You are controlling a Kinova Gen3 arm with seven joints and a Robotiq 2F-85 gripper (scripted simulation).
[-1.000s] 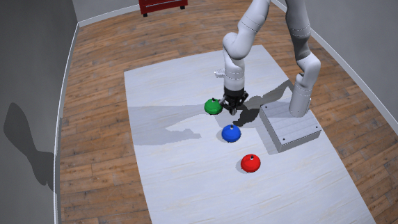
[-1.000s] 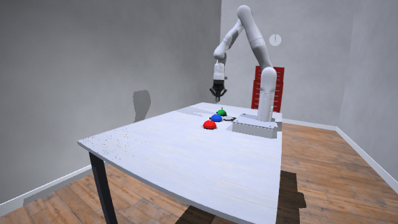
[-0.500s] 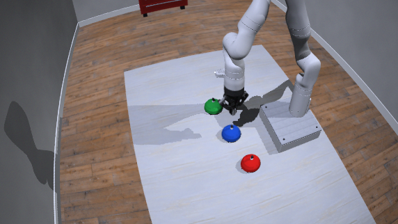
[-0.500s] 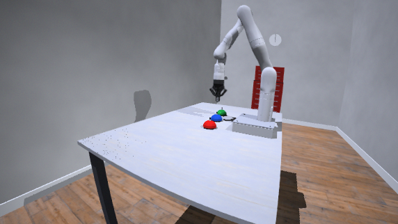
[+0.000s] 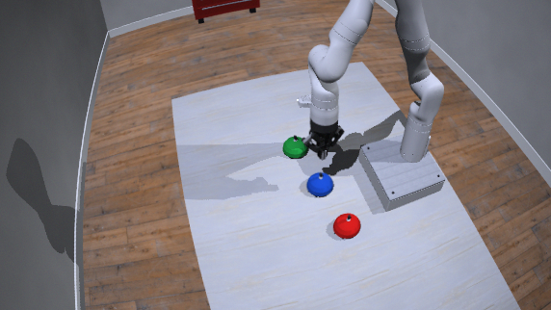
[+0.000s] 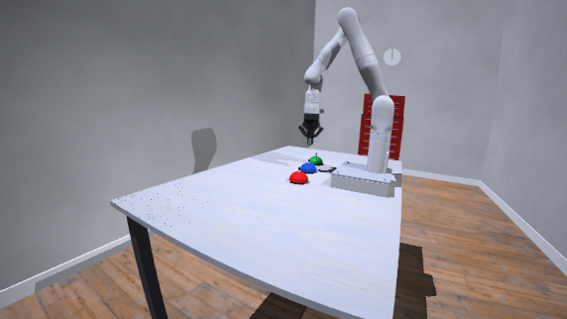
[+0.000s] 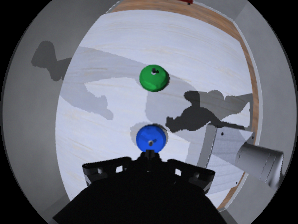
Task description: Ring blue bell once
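Observation:
Three bells stand in a row on the white table. The blue bell (image 5: 320,185) is in the middle, with the green bell (image 5: 295,147) on one side and the red bell (image 5: 347,225) on the other. My gripper (image 5: 323,153) is shut with nothing in it and hangs well above the table, as the exterior view shows (image 6: 310,140). In the wrist view the closed fingertips (image 7: 150,156) point just short of the blue bell (image 7: 152,139), with the green bell (image 7: 153,78) farther off. The red bell is out of the wrist view.
The arm's grey base block (image 5: 401,174) sits on the table beside the bells. A red cabinet (image 6: 382,126) stands on the floor behind the table. The table edge lies far from the bells.

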